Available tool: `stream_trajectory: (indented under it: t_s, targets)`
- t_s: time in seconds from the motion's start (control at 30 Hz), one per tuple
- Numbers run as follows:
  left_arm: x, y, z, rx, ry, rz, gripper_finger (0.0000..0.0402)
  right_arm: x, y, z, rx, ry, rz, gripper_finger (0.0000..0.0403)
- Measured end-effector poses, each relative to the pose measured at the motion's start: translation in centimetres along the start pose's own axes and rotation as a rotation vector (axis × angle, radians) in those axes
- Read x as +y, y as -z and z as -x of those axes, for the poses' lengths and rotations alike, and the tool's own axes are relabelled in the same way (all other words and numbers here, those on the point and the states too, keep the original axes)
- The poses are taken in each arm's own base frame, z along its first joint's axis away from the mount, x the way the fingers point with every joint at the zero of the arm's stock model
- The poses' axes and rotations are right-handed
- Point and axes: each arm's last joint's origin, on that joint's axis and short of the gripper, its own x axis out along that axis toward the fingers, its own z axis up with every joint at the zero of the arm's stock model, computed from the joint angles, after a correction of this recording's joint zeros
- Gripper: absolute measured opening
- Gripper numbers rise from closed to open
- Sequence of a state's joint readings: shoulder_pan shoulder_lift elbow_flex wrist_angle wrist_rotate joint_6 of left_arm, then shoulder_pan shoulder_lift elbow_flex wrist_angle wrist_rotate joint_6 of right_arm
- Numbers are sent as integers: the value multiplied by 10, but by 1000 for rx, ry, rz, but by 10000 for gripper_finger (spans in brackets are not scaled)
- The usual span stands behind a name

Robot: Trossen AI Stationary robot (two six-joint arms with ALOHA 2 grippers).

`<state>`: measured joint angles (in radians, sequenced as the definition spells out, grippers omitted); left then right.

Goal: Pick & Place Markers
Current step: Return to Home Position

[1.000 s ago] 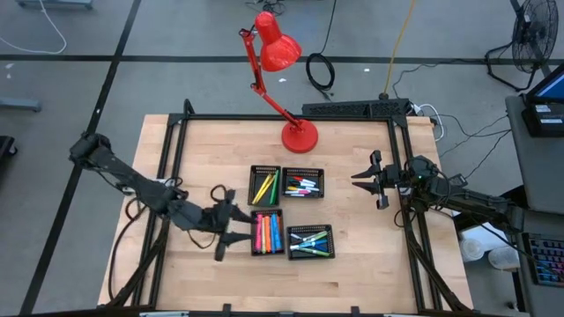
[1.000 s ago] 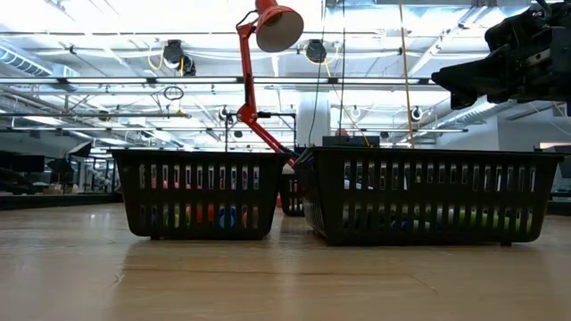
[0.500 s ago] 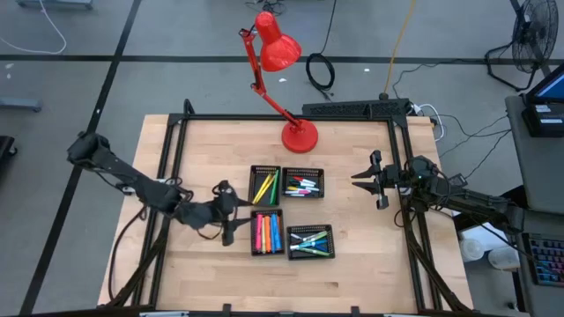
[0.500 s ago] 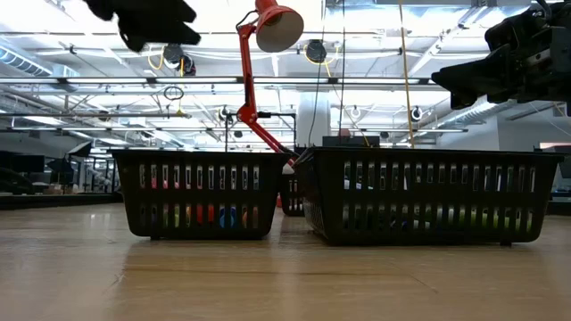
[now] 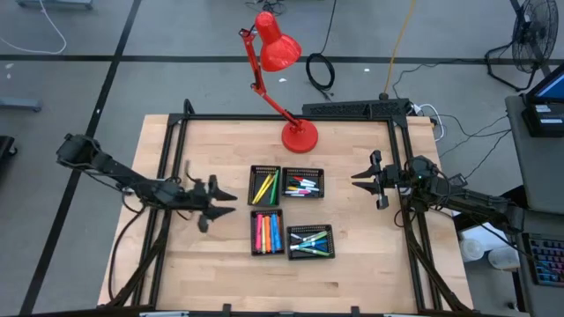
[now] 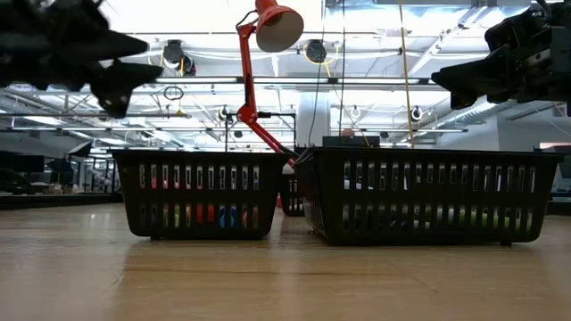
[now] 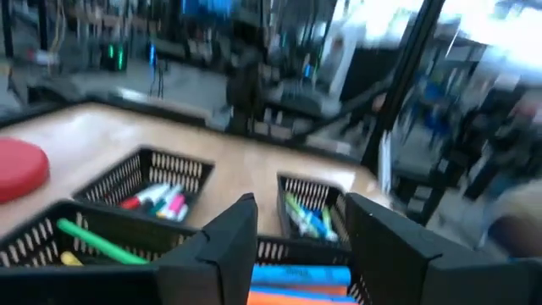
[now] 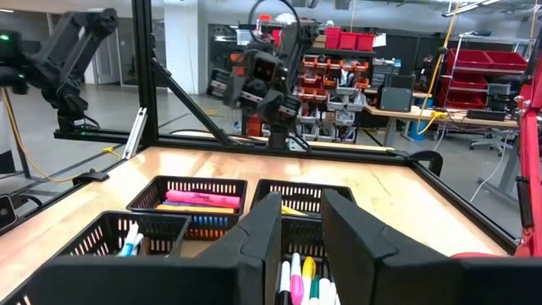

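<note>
Four black mesh trays sit mid-table with markers lying in them. The far-left tray [image 5: 264, 185] has yellow and green ones, the far-right tray [image 5: 303, 183] white-bodied ones with red and pink caps. The near-left tray [image 5: 267, 232] holds neon orange, pink and blue ones, the near-right tray [image 5: 310, 241] blue-green ones. My left gripper [image 5: 226, 197] [image 7: 301, 212] hovers left of the trays, open and empty, pointing at them. My right gripper [image 5: 355, 180] [image 8: 301, 207] hangs right of the trays, open and empty.
A red desk lamp stands on its base [image 5: 300, 136] behind the trays, its arm reaching up and left. A black frame [image 5: 176, 141] runs around the table. Bare wood lies left, right and near of the trays. In the low view the trays [image 6: 201, 193] [image 6: 428, 193] stand side by side.
My left gripper has swung from beside the near-left tray toward the table's far edge and a little left. It has turned so its fingers point at the trays. It has come into the low view from above. The right arm and the markers have kept still.
</note>
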<state>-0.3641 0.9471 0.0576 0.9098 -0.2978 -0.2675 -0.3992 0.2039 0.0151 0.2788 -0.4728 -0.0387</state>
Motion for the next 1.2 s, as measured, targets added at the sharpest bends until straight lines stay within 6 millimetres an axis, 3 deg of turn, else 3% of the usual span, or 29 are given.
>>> stream_trajectory:
  t_s: [0.2,0.37,0.5,0.63,0.9,1.2]
  targets:
    - [4,-6,13,-86,-23,-12,192,0,0,0,0,0,0,77]
    - [4,-12,19,-108,9,-130,204,0,0,0,0,2,0,77]
    - [8,-7,27,-23,-28,-176,209,0,0,0,5,0,-3,77]
    - [13,-8,37,-10,-89,-145,203,0,0,0,4,0,-2,77]
    - [19,-8,51,23,-20,-190,185,0,0,0,4,0,-2,77]
    - [22,-5,54,65,-6,-180,177,0,0,0,4,0,-2,77]
